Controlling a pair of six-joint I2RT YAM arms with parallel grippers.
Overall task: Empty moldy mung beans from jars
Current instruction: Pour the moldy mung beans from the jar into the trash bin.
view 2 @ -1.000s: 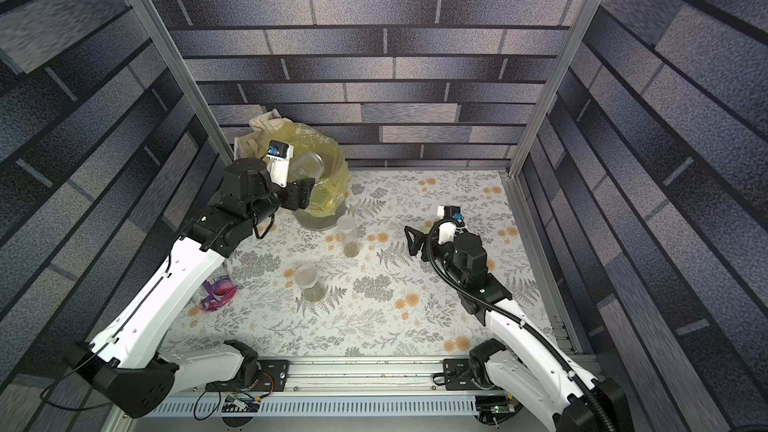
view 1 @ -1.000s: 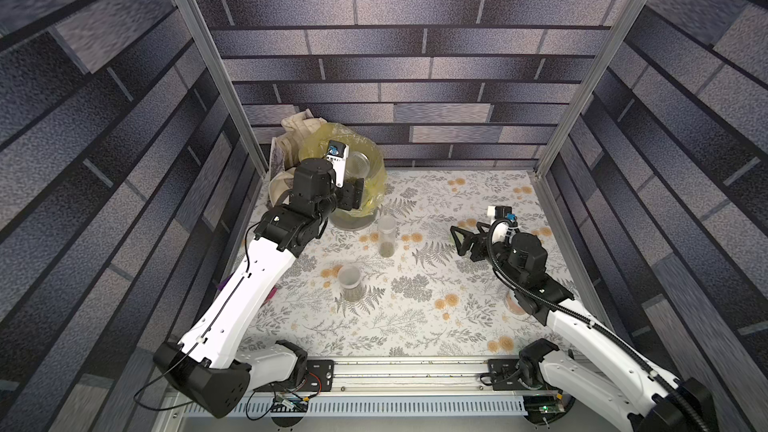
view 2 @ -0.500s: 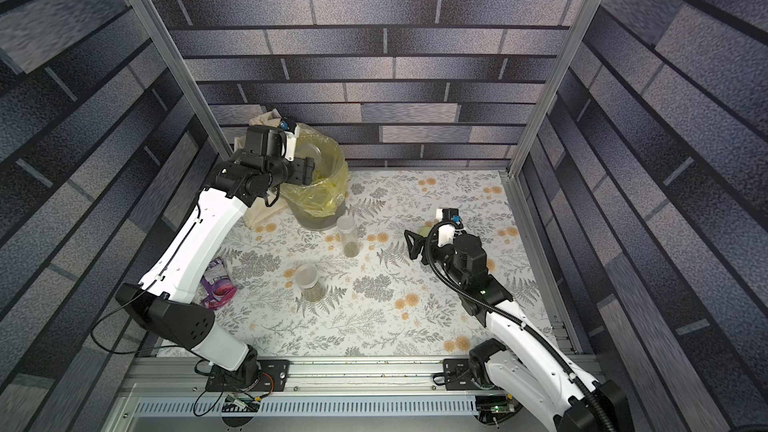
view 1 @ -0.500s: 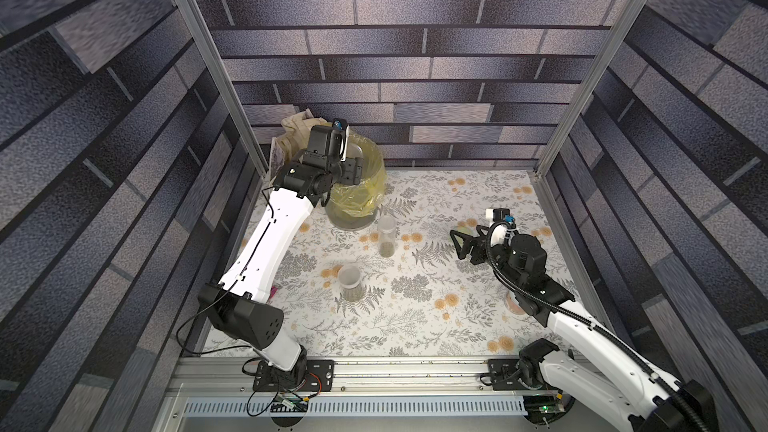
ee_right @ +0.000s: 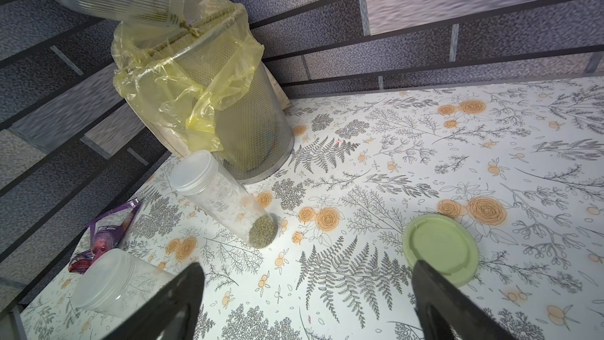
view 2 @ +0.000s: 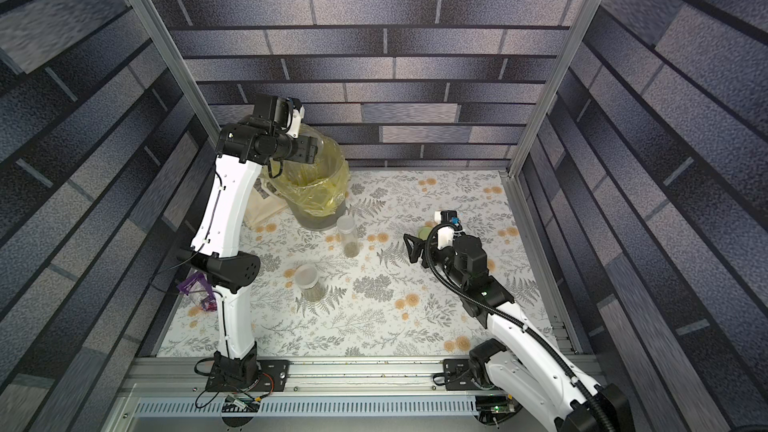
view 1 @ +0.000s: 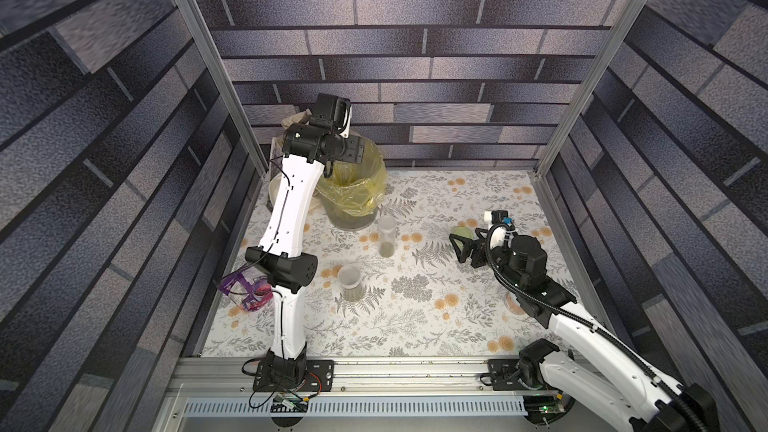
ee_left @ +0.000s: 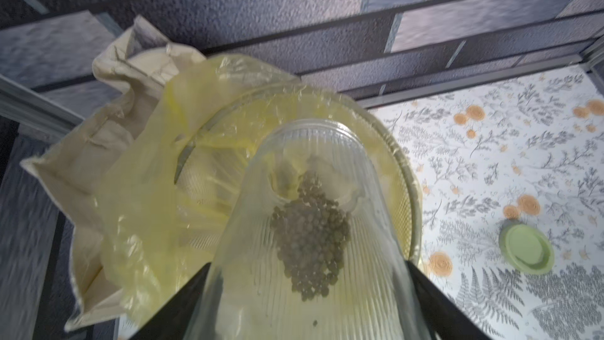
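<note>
At the far left of the floral-patterned worktop (ee_right: pixel 457 165), a crumpled purple foil pouch (view 1: pixel 245 290) is seen lying beside the left arm. Behind it, a beige cloth bag (ee_left: pixel 81 165) is slumped against the back wall, touching the grey mesh bin (ee_right: pixel 258 119), which is lined with a translucent yellow plastic bag (ee_right: pixel 183 76). The left gripper (ee_left: pixel 307 263) is held above this bin, its jaws spread fairly wide and clamped on the sides of a wide, ribbed clear jar (ee_left: pixel 248 256) with no lid on it. The jar is tipped with its open mouth lowered over the bin's opening, and a clump of olive-green mung beans (ee_left: pixel 310 224) is gathered along its lower wall, reaching toward the mouth. In front of the bin, a short clear jar with a frosted-white lid (view 1: pixel 350 282) is stood upright, and a tall narrow clear jar with a frosted-white lid (view 1: pixel 386 236) is stood just beside the bin's base; a shallow layer of beans is seen at the bottom of each. Further right, a round pale green lid (ee_right: pixel 439 250) is laid flat on the worktop. The right gripper (ee_right: pixel 309 264) is held low beside that lid, jaws fully apart, with nothing between them.
</note>
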